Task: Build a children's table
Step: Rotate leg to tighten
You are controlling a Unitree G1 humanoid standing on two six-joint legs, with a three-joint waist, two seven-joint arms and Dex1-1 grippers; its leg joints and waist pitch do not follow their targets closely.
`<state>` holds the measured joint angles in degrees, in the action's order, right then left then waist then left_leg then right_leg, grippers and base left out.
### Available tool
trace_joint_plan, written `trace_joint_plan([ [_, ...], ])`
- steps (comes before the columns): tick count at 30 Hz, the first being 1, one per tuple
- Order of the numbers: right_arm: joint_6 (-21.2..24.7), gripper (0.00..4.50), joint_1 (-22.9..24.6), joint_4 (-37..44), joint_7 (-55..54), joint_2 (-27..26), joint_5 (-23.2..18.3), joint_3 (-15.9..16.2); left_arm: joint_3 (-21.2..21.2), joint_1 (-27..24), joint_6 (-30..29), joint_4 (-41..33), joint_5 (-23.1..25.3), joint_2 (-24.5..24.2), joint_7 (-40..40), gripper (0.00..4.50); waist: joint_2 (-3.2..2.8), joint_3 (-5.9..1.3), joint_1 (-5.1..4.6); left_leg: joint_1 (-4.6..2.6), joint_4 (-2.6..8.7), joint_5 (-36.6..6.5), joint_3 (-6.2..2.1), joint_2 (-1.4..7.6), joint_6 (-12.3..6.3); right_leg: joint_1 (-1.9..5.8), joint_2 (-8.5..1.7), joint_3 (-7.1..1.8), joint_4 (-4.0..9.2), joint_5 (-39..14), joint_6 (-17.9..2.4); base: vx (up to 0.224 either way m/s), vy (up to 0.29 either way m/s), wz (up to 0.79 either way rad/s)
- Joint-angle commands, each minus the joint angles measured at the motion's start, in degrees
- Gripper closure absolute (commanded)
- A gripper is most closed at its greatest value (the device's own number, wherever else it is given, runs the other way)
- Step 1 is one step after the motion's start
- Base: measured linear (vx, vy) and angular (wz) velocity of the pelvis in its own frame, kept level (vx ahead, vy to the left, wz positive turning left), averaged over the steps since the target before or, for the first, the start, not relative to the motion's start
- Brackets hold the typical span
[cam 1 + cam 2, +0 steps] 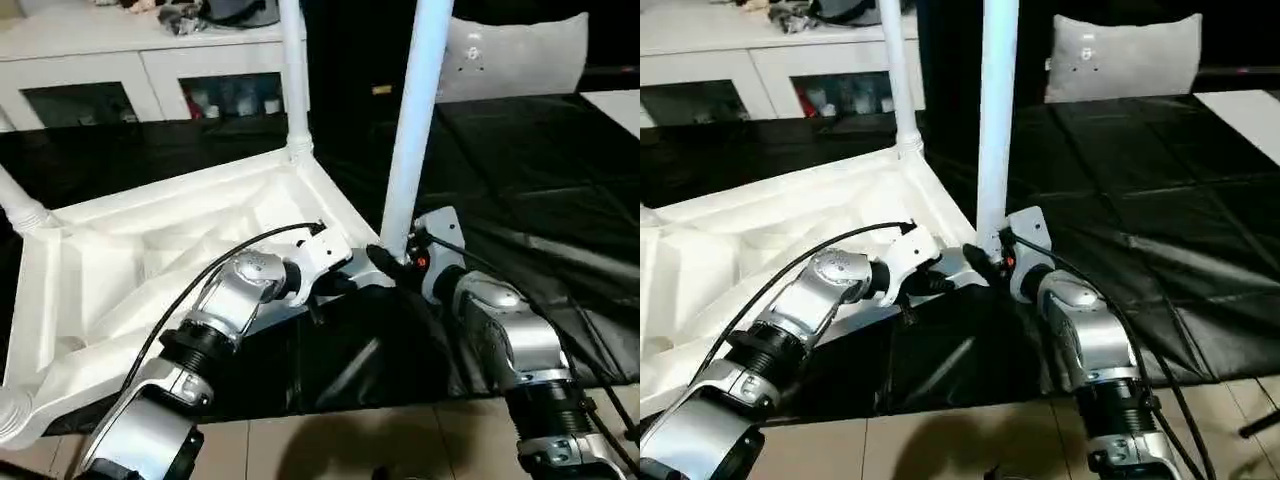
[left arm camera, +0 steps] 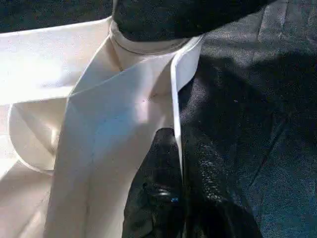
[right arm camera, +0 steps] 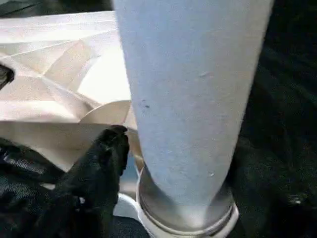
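two claws at table (image 1: 150,250) edge

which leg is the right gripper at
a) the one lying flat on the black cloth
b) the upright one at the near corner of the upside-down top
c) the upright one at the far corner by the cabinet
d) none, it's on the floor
b: the right gripper sits at the base of the upright leg entering the near corner socket of the table top.
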<state>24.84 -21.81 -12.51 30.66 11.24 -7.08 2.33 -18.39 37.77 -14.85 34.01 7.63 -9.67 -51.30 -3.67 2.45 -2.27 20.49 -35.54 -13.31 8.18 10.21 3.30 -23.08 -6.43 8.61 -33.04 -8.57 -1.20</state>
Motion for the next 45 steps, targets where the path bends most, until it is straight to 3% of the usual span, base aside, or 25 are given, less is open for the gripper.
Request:
trace_joint_plan([
  [1,-0.4,0.99,1.1,1.0,3.6,0.0,-1.3,3.2,-1.5,0.0,1.5,-0.8,0.7,-0.4,-0.8,4.50,0.78,-3.63,0.56,1.28,4.34,-6.1,-0.41,2.20,-6.77,4.16,-3.13,-3.33,3.95,-15.8,-10.4,0.000,0.000,0.00],
  [5,-2.4,0.67,3.9,3.6,12.6,6.3,-2.8,3.7,-2.2,-0.4,5.6,0.2,0.8,-3.2,-4.8,4.50,0.84,-3.43,1.55,0.90,4.60,-8.4,-0.31,2.43,-6.23,4.04,-2.98,-3.44,4.33,-18.7,-9.3,0.000,0.000,0.00],
  [10,-2.9,0.28,4.7,4.5,16.3,8.8,-3.7,3.4,-2.9,-0.5,8.7,0.7,0.6,-4.5,-7.7,4.50,0.79,-3.44,1.82,0.83,4.78,-9.3,-0.36,2.58,-5.42,3.99,-3.00,-3.58,4.11,-17.8,-10.1,0.000,0.000,0.00],
  [11,-3.1,0.28,5.1,4.9,18.7,10.6,-4.1,3.4,-3.7,-0.6,10.8,1.0,0.8,-5.6,-9.8,4.50,0.41,-3.42,2.01,0.80,4.82,-9.4,-0.42,2.57,-5.30,3.99,-3.05,-3.56,4.14,-17.9,-10.2,0.000,0.000,0.00],
  [12,-3.1,0.10,5.1,4.9,18.7,10.6,-4.1,3.4,-3.7,-0.6,10.8,1.0,0.8,-5.6,-9.8,4.50,0.65,-3.47,2.03,0.83,4.79,-9.4,-0.40,2.57,-5.35,4.06,-3.03,-3.59,4.19,-17.7,-10.1,0.000,0.000,0.00],
  [13,-3.7,0.03,5.3,5.2,22.4,13.2,-4.6,3.4,-4.8,-0.5,14.0,1.6,1.0,-7.1,-12.8,4.50,0.45,-3.46,2.24,0.80,4.82,-9.2,-0.42,2.64,-5.42,4.07,-3.09,-3.67,4.06,-17.1,-10.4,0.000,0.000,0.00],
  [16,-3.9,0.03,5.6,5.9,31.6,19.6,-5.9,4.0,-7.0,0.0,19.2,2.6,1.2,-9.8,-18.7,4.50,0.61,-3.65,2.95,0.73,4.66,-8.3,-0.33,2.71,-6.33,4.14,-3.02,-3.77,3.70,-14.4,-11.0,0.000,0.000,0.00],
  [23,-5.2,0.03,4.8,6.4,37.8,23.6,-6.5,6.0,-9.2,-0.4,21.9,1.2,0.5,-11.5,-25.1,4.50,0.70,-3.57,4.34,0.44,4.69,-7.7,-0.06,3.03,-5.94,3.84,-3.16,-3.85,3.78,-16.7,-10.8,0.000,0.000,0.00],
  [25,-4.3,0.19,4.7,6.9,39.6,24.1,-7.3,6.4,-9.7,-0.7,22.6,0.7,0.4,-11.9,-26.5,4.50,0.64,-3.63,4.59,0.44,4.69,-7.5,-0.08,3.12,-6.05,3.87,-3.08,-3.86,3.61,-15.7,-11.1,0.000,0.000,0.00],
  [26,-2.6,0.19,4.6,7.6,43.0,24.8,-9.0,7.3,-10.1,-0.7,24.6,1.0,0.4,-12.1,-27.6,4.50,0.92,-3.68,4.87,0.48,4.64,-7.2,-0.07,3.09,-6.35,3.97,-3.07,-3.82,3.40,-15.1,-11.5,0.000,0.000,0.00],
  [28,-2.0,0.54,4.6,7.9,43.8,24.9,-9.4,7.7,-10.2,-0.7,25.1,1.2,0.4,-12.0,-27.9,4.50,0.82,-3.62,5.12,0.44,4.65,-7.1,-0.01,3.18,-6.39,3.92,-3.11,-3.89,3.46,-15.3,-11.4,0.000,0.000,0.00],
  [29,-1.7,0.61,4.6,8.0,44.8,25.0,-9.7,8.2,-10.4,-0.6,25.9,1.5,0.3,-12.0,-28.2,4.50,1.17,-3.65,5.36,0.46,4.61,-7.0,0.03,3.13,-6.30,3.93,-3.18,-3.88,3.47,-16.0,-11.1,0.000,0.000,0.00],
  [32,-1.8,0.82,4.5,7.8,45.9,24.9,-10.0,8.7,-10.4,-0.6,26.7,1.9,0.0,-11.9,-28.8,4.50,1.09,-3.68,5.74,0.41,4.62,-6.4,0.05,3.13,-5.87,3.82,-3.22,-3.91,3.56,-16.9,-10.5,0.000,0.000,0.00],
  [38,-3.3,1.22,3.8,6.3,45.7,24.0,-9.8,8.8,-10.5,-0.6,27.1,2.0,-0.2,-11.8,-29.3,4.50,1.14,-3.72,5.82,0.44,4.62,-6.1,0.07,3.00,-5.26,3.86,-3.21,-3.86,3.59,-17.2,-10.2,0.000,0.000,0.00],
  [40,-6.4,1.40,2.6,4.1,43.5,22.1,-8.7,8.3,-10.5,-0.5,27.7,2.4,-0.2,-11.8,-29.5,4.50,1.08,-3.71,5.72,0.49,4.62,-6.2,0.07,2.96,-5.08,3.76,-3.24,-3.82,3.60,-17.5,-10.1,0.000,0.000,0.00],
  [45,-6.8,1.89,1.6,3.0,42.8,20.6,-8.4,8.7,-10.4,-0.5,28.2,2.7,-0.1,-11.7,-29.5,4.50,1.01,-3.83,5.88,0.31,4.64,-5.6,0.05,3.11,-4.97,3.78,-3.16,-3.89,3.33,-15.6,-10.6,0.000,0.000,0.00],
])
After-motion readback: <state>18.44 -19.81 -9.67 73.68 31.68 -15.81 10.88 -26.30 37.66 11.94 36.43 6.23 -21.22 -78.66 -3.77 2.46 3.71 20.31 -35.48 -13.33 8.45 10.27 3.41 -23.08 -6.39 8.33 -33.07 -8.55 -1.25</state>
